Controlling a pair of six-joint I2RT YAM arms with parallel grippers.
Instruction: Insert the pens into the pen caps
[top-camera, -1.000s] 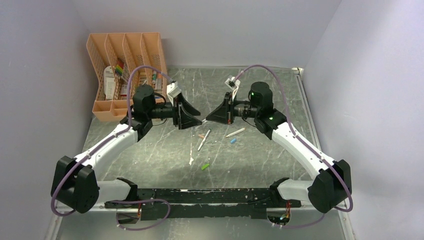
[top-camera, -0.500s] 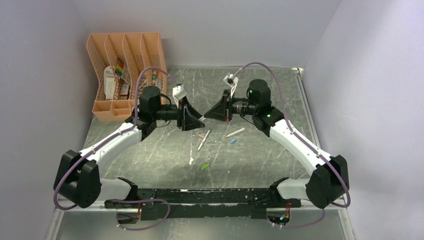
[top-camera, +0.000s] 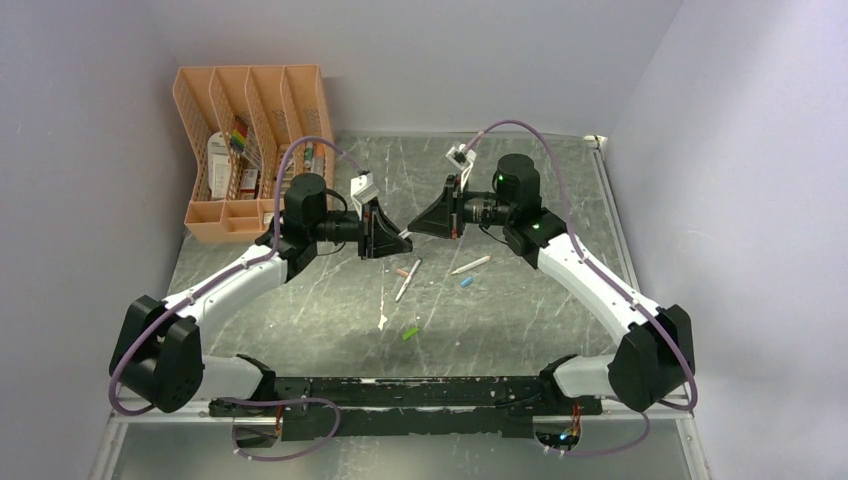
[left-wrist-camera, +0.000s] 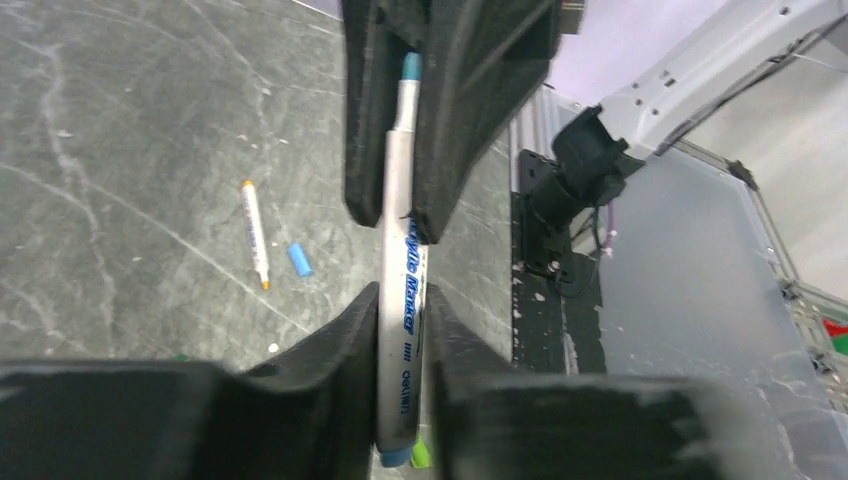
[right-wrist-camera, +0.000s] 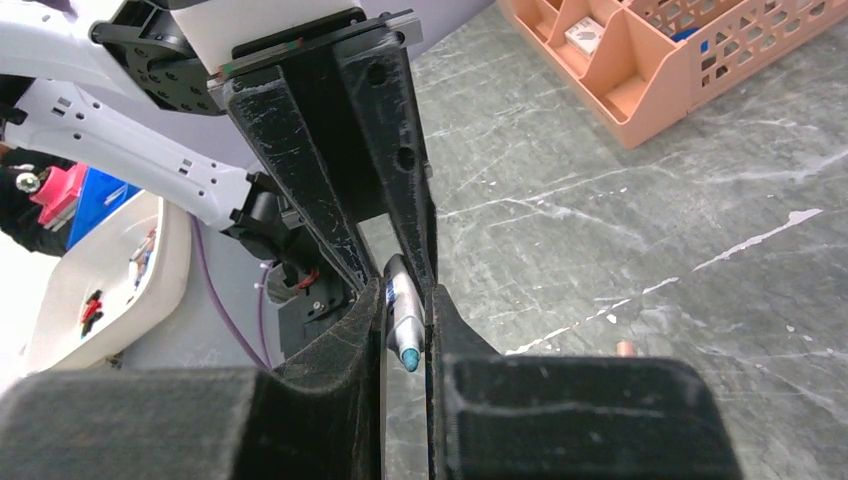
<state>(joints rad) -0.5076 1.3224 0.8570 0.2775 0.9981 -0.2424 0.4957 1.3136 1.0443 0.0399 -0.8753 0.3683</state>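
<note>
I see a dark grey stone-look worktop (top-camera: 500, 320) with white scratches, and pale purple walls around it. The white marker pen with blue ends (left-wrist-camera: 403, 265) is up in the air. It lies along the line between my two arms, with its tip pointing at the right one. My left gripper (left-wrist-camera: 402, 305) is nearly closed around its back half. My right gripper (right-wrist-camera: 404, 300) pinches the tip end. The small blue cap (top-camera: 466, 282) lies on the worktop below. The peach mesh organiser (top-camera: 215, 228) in the far left corner holds coloured bits.
</note>
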